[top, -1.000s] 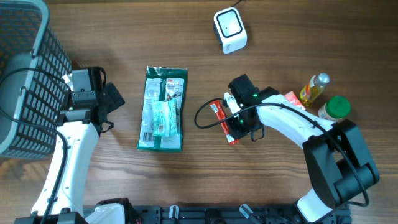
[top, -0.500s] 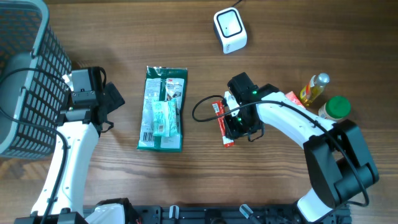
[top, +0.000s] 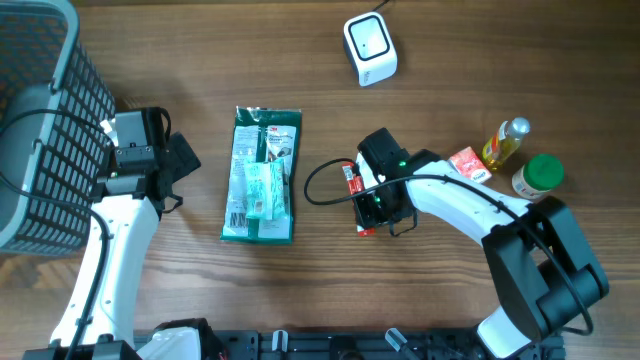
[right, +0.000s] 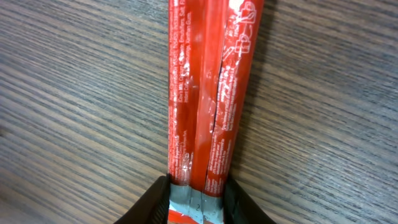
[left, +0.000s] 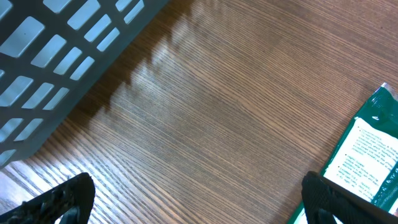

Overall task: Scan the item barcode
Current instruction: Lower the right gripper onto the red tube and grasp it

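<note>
A long red packet (right: 208,93) with white print lies on the wooden table, just right of centre; in the overhead view only its ends (top: 350,178) show under the arm. My right gripper (right: 196,202) is down over it (top: 373,200), shut on the packet's grey-sealed end, one finger (right: 155,202) pressing each side. The white barcode scanner (top: 370,48) stands at the back, apart from both arms. My left gripper (left: 199,199) hovers wide open over bare wood at the left (top: 180,158), with nothing between its fingers (left: 59,199).
A green flat package (top: 262,175) lies between the arms; its edge shows by the left gripper (left: 373,149). A dark plastic basket (top: 40,120) fills the far left. A yellow bottle (top: 505,142), a green-lidded jar (top: 538,175) and a small red-white box (top: 468,163) stand at the right.
My right gripper has shifted a little left and toward the front, and its jaws have closed in onto the red packet. The left arm has not moved.
</note>
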`<control>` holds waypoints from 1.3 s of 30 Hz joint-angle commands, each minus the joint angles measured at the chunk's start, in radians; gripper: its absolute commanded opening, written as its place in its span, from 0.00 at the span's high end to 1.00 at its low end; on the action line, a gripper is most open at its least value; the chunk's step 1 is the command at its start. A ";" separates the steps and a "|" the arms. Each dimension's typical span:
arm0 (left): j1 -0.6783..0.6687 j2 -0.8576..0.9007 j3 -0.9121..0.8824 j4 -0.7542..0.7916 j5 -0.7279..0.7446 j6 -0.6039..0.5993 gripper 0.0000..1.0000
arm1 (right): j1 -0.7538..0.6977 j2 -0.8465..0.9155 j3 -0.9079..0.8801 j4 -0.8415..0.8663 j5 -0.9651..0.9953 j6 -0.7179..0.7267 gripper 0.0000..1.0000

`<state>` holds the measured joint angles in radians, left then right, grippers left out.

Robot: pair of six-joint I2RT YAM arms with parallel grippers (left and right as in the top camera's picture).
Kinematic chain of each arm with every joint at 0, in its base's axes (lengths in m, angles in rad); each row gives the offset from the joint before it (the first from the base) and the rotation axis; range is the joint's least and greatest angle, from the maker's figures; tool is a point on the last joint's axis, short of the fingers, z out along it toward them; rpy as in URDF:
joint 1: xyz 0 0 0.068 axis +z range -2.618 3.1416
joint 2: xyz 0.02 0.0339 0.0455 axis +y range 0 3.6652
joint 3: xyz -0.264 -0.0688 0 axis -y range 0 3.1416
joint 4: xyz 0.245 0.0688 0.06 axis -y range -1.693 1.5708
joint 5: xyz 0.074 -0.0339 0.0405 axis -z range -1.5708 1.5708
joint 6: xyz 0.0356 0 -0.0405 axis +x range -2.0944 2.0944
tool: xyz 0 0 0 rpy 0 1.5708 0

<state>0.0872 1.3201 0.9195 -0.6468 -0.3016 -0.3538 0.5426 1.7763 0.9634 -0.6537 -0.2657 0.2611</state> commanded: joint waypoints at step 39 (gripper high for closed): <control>0.005 0.004 -0.003 0.003 -0.002 0.002 0.00 | 0.018 0.019 -0.065 0.010 0.285 -0.051 0.96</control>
<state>0.0872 1.3205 0.9199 -0.6468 -0.3016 -0.3538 0.5602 1.7435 0.9100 -0.6010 -0.2192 0.2661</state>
